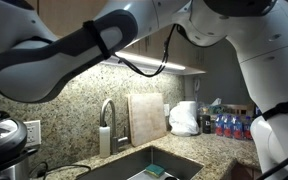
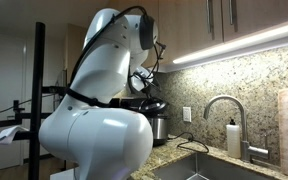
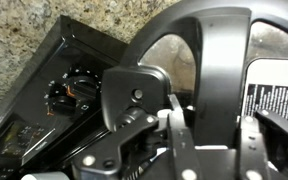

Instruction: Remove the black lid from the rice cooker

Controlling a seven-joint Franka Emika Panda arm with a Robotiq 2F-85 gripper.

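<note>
In the wrist view my gripper [image 3: 219, 122] is shut on the arched handle strap of the black lid [image 3: 216, 35], which fills the upper right of that view. In an exterior view the gripper [image 2: 147, 88] hangs above the rice cooker [image 2: 157, 128], with the black lid [image 2: 152, 104] under it and close over the cooker's grey rim. I cannot tell whether the lid still touches the rim. In an exterior view the rice cooker [image 1: 2, 148] shows at the far left edge, partly cut off.
A black panel with a knob [image 3: 62, 92] lies left of the lid. The granite counter holds a steel sink [image 1: 149, 165] with a faucet [image 1: 106, 120], a tan cutting board [image 1: 146, 118], a white bag [image 1: 184, 118] and several bottles [image 1: 229, 125]. The robot's white body [image 2: 94, 125] blocks much of the counter.
</note>
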